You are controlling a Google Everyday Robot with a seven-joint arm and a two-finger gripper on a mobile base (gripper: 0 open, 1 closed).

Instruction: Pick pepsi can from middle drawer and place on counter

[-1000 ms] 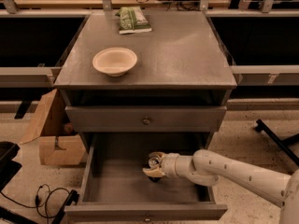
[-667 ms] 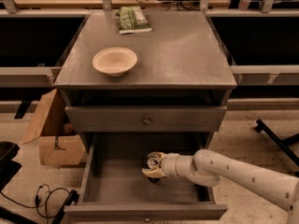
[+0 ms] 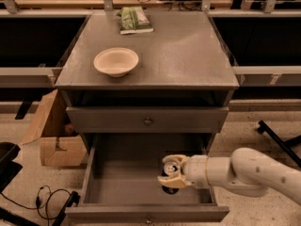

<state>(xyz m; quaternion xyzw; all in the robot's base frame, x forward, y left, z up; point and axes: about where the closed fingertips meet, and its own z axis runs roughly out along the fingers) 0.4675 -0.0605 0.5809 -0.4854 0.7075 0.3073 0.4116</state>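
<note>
Showing an off-white arm (image 3: 256, 175), thick, smooth and rounded like a tube, coming in from the right of the middle drawer (image 3: 122, 185). Narrowing into a paler cylindrical wrist (image 3: 202, 172) with a thin dark seam ringing it. Ending in a cream, slightly yellowish gripper (image 3: 167, 174), raised above the middle drawer right of its centre.
</note>
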